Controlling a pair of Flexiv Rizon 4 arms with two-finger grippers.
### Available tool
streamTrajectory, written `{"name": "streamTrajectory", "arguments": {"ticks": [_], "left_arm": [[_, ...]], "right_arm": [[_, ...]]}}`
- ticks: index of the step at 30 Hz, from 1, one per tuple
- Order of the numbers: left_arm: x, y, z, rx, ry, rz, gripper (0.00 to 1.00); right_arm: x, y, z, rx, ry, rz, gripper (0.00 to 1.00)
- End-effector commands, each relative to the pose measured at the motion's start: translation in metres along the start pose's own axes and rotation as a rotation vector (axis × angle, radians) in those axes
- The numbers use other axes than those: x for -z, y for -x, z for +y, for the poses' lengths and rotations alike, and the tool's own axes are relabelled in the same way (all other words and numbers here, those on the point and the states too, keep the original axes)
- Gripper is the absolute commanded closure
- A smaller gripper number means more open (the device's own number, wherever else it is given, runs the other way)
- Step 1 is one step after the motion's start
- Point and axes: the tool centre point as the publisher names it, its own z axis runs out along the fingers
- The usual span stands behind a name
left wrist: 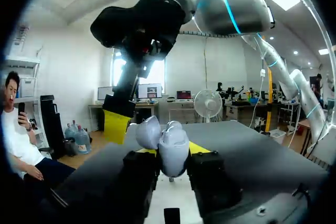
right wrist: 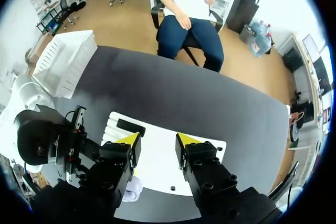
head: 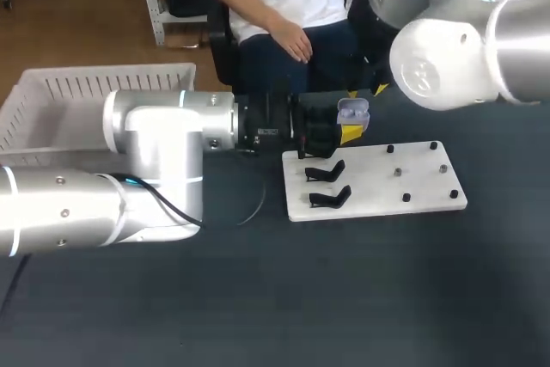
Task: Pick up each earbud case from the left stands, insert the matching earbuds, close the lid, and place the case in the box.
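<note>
Left end effector (left wrist: 172, 151) tight on one earbud case (head: 353, 113); right end effector (right wrist: 157, 142) agape.

Left claw (left wrist: 173, 157) clamps the earbud case (head: 353, 113); right claw (right wrist: 157, 142) hangs open above.

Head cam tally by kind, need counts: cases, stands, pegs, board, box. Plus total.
earbud case: 1
black stands: 2
small pegs: 6
white board: 1
white box: 1
Total: 11
</note>
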Motion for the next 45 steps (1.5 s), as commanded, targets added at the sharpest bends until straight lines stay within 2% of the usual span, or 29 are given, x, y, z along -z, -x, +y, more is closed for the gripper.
{"name": "streamTrajectory", "arguments": {"ticks": [1, 11, 19, 29, 31, 33, 35, 36, 39, 45], "left_arm": [[0.000, 0.001, 0.001, 0.002, -0.004, 0.003, 1.00], [0.000, 0.001, 0.001, 0.002, -0.004, 0.003, 1.00], [0.000, 0.001, 0.001, 0.002, -0.004, 0.003, 1.00], [0.000, 0.001, 0.001, 0.002, -0.004, 0.003, 1.00], [0.012, 0.011, 0.008, -0.014, 0.010, -0.027, 1.00], [0.026, 0.020, 0.015, -0.037, 0.026, -0.030, 1.00], [0.043, 0.028, 0.022, -0.059, 0.059, -0.039, 1.00], [0.051, 0.033, 0.024, -0.066, 0.079, -0.047, 1.00], [0.077, 0.042, 0.033, -0.109, 0.104, -0.019, 1.00], [0.137, 0.044, 0.063, -0.153, 0.195, 0.026, 1.00]], "right_arm": [[0.007, -0.009, 0.005, -0.002, -0.005, -0.004, 0.57], [0.022, -0.032, 0.014, -0.011, -0.029, -0.006, 0.53], [0.026, -0.040, 0.016, -0.029, -0.037, -0.014, 0.52], [0.066, -0.055, -0.014, -0.101, -0.105, -0.084, 0.51], [0.072, -0.058, -0.020, -0.111, -0.119, -0.088, 0.49], [0.077, -0.062, -0.025, -0.120, -0.133, -0.098, 0.41], [0.079, -0.065, -0.030, -0.130, -0.135, -0.100, 0.27], [0.079, -0.067, -0.032, -0.136, -0.132, -0.104, 0.17], [0.080, -0.071, -0.034, -0.148, -0.132, -0.116, 0.00], [0.076, -0.080, -0.035, -0.191, -0.113, -0.100, 0.00]]}}
